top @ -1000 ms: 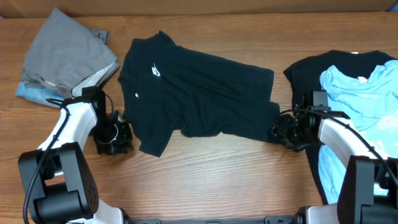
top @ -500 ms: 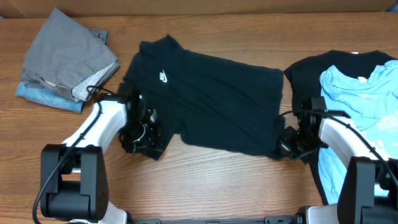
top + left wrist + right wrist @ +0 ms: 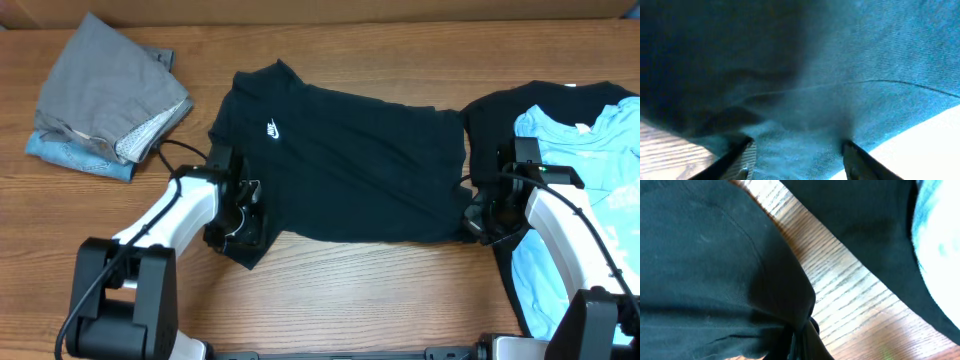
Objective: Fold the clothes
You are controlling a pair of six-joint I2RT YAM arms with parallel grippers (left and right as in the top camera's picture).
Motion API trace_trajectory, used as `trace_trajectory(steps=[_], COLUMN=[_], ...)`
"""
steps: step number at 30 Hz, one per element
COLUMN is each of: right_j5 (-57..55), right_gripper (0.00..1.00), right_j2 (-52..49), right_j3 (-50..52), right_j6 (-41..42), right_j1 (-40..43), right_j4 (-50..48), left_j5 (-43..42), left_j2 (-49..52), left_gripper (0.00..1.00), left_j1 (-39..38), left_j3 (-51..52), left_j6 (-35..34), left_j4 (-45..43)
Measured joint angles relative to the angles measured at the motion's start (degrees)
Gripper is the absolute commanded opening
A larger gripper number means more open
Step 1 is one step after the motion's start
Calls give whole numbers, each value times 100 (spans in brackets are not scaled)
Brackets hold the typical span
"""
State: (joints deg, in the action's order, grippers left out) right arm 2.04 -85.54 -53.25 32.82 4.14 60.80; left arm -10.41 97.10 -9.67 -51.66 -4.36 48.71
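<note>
One black T-shirt (image 3: pixel 350 175) with a white swoosh (image 3: pixel 271 128) lies spread almost flat at the centre of the table (image 3: pixel 350 295). It looks light and limp, likely to sag and slide, so its corners and hems seem the best places to pinch. At its 4 o'clock corner the right gripper (image 3: pixel 478 220) is clamped on the hem. At 8 o'clock the left gripper (image 3: pixel 240 215) has its jaws apart, with cloth draped across them but not pinched.

A black T-shirt (image 3: pixel 350 170) with white logo (image 3: pixel 271 128), grey shirt (image 3: pixel 105 85), light-blue shirt (image 3: pixel 590 150), wood-grain table (image 3: pixel 350 290).
</note>
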Motion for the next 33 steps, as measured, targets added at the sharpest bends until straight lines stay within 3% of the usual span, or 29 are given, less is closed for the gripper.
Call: trace_trajectory(steps=[1, 2, 10, 15, 19, 21, 24, 28, 33], right_j5=[-9, -15, -81, -85, -85, -85, -85, -85, -87], right_gripper=[4, 4, 4, 4, 4, 4, 4, 4, 4], right_j2=[0, 0, 0, 0, 0, 0, 0, 0, 0], right_j3=[0, 0, 0, 0, 0, 0, 0, 0, 0], right_j6=[0, -2, 0, -2, -2, -4, 0, -2, -2], right_j1=[0, 0, 0, 0, 0, 0, 0, 0, 0], right_j4=[-22, -39, 155, 509, 535, 461, 321, 258, 186], left_j5=[2, 37, 173, 339, 223, 83, -48, -138, -269], left_j2=[-35, -37, 48, 79, 79, 79, 81, 109, 129], left_gripper=[12, 4, 4, 4, 22, 26, 42, 38, 37], left_j1=[0, 0, 101, 533, 876, 966, 964, 909, 890], left_j3=[46, 98, 133, -643, -1432, -1613, -1641, -1641, -1631], left_j6=[-20, -28, -35, -37, -81, -146, -190, -190, -74], left_j4=[-20, 11, 1255, 2015, 1902, 1484, 1003, 1075, 2076])
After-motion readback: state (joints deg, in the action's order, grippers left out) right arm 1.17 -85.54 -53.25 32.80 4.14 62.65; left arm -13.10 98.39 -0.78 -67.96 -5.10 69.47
